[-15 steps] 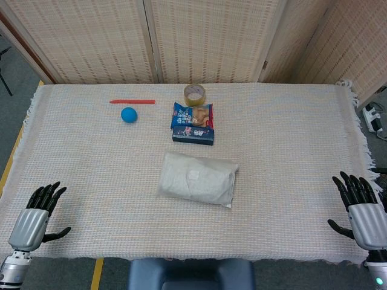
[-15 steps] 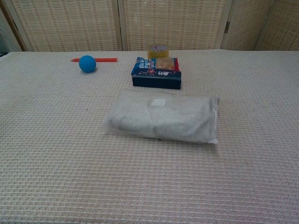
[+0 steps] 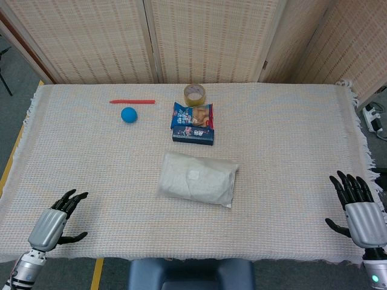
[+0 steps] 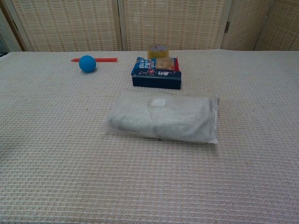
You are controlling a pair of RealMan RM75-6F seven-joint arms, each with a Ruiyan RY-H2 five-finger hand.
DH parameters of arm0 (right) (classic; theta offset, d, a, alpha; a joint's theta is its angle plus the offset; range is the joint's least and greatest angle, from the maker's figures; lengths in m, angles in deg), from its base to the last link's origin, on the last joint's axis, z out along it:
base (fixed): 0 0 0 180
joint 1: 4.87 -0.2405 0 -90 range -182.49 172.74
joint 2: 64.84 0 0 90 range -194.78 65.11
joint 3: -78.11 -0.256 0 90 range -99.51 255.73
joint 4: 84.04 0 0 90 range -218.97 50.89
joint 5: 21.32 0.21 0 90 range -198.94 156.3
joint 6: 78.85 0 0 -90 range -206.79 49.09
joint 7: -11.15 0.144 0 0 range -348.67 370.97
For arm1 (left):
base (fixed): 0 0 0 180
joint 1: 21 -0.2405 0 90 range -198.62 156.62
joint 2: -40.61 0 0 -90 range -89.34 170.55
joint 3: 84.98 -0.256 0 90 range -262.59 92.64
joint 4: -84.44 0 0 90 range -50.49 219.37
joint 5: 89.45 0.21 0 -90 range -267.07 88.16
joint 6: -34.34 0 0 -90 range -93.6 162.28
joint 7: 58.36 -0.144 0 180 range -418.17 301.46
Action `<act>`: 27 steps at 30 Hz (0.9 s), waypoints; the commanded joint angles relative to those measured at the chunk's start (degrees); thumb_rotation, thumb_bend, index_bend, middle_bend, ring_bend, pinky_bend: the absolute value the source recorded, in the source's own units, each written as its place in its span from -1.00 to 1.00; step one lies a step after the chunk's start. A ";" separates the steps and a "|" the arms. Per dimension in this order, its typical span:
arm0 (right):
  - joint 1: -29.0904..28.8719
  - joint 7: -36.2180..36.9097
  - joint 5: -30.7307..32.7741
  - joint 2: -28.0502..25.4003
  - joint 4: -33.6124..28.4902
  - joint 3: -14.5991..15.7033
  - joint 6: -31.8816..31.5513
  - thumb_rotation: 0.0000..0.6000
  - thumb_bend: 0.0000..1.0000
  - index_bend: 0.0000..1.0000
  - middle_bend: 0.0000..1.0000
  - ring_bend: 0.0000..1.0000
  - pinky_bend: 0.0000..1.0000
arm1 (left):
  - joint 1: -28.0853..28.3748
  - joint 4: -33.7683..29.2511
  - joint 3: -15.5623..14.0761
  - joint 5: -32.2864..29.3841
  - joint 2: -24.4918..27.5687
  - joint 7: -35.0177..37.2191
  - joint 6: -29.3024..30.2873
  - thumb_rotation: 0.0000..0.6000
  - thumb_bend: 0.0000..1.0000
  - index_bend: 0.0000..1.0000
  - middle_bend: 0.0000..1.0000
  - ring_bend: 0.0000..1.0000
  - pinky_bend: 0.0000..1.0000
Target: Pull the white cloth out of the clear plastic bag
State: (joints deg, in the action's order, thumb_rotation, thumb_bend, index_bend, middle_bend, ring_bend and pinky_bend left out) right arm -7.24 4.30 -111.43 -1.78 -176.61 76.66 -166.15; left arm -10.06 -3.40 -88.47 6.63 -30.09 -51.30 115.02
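The clear plastic bag (image 3: 198,179) lies flat in the middle of the table, and the folded white cloth (image 4: 163,115) fills it; the bag's open end cannot be made out. My left hand (image 3: 55,219) hovers at the near left corner of the table with its fingers spread and nothing in it. My right hand (image 3: 358,207) is at the near right edge, fingers apart and empty. Both hands are far from the bag. The chest view shows the bag (image 4: 205,122) but neither hand.
Behind the bag sit a blue snack packet (image 3: 193,122) on a dark box and a roll of tape (image 3: 195,95). A blue ball (image 3: 128,115) and a red pen (image 3: 132,101) lie at the back left. A woven cloth (image 3: 290,139) covers the table.
My left hand has moved right and slightly nearer along the front edge. My right hand has hardly moved. The bag has not moved.
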 commanded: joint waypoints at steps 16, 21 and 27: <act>-4.95 -0.40 2.71 2.52 2.11 -1.85 7.37 1.00 -0.88 -1.00 -1.00 -1.00 -1.00 | 7.28 -8.63 5.02 -13.84 -6.46 5.97 -14.73 1.00 -0.50 0.01 1.00 1.00 1.00; -6.62 0.61 3.50 2.35 2.64 -2.56 9.49 1.00 -0.87 -1.00 -1.00 -1.00 -1.00 | 10.22 -9.36 7.18 -21.84 -8.70 2.74 -21.17 1.00 -0.40 -0.02 1.00 1.00 1.00; -9.03 2.84 5.52 2.74 4.44 -3.73 13.07 1.00 -0.87 -1.00 -1.00 -1.00 -1.00 | 12.54 -7.82 10.10 -28.14 -12.85 -2.63 -22.33 1.00 -0.44 -0.11 1.00 1.00 1.00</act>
State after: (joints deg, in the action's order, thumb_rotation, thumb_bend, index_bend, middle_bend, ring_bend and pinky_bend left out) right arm -15.75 6.64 -106.43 0.84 -172.62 73.25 -153.71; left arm 1.34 -11.84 -79.70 -19.60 -41.31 -52.12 93.35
